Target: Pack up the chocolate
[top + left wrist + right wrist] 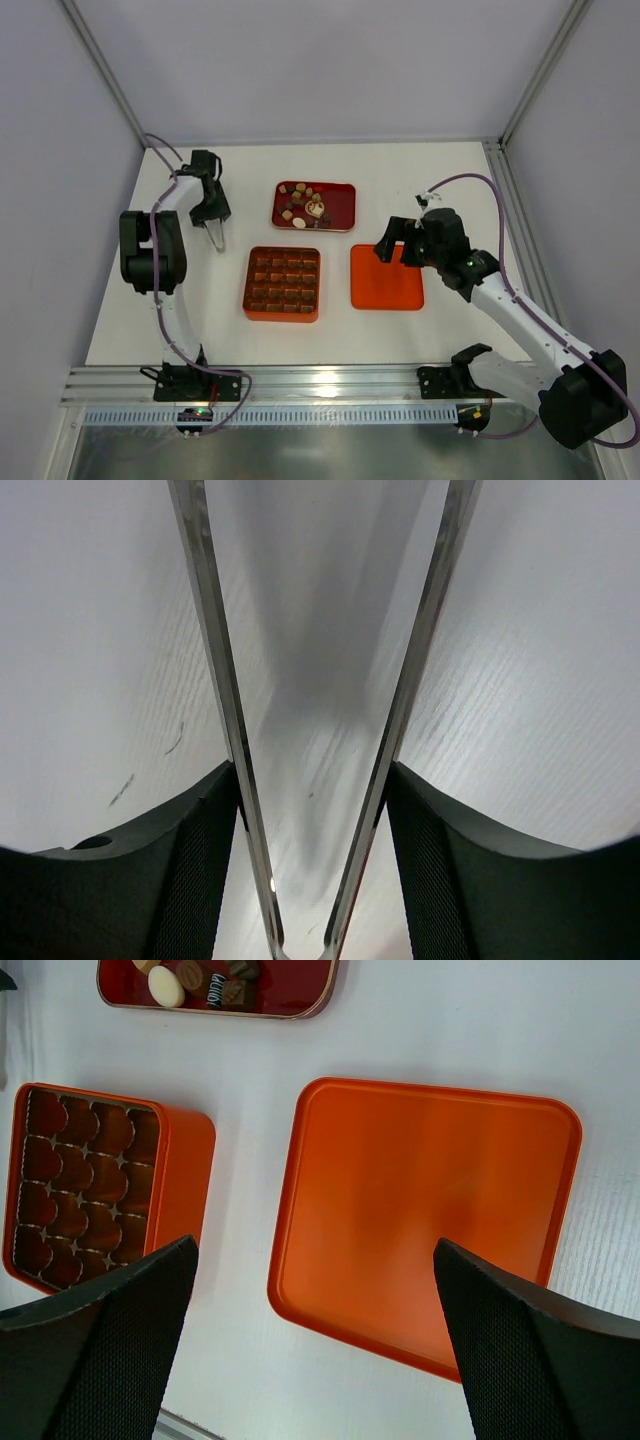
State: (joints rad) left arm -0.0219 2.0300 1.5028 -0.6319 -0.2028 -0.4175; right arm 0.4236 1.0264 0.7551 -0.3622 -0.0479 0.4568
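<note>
The chocolate (304,206) lies in a red tray (340,195) behind the orange box (282,284), the lid (386,277) beside it under the open right gripper (315,1340), the part-open left gripper (214,222) well apart, holding metal tongs.

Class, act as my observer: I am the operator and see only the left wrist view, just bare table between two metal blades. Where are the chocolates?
Observer: The chocolates lie in a dark red tray at the far middle of the table.
Operator: Is the box ready for them?
Observer: The orange box sits open just near of the tray, and its compartments look empty.
Operator: Where is its lid?
Observer: The lid lies flat, inside up, to the right of the box and apart from it.
Operator: And the other arm?
Observer: The right gripper is open, holding nothing, over the lid's far left corner.
</note>
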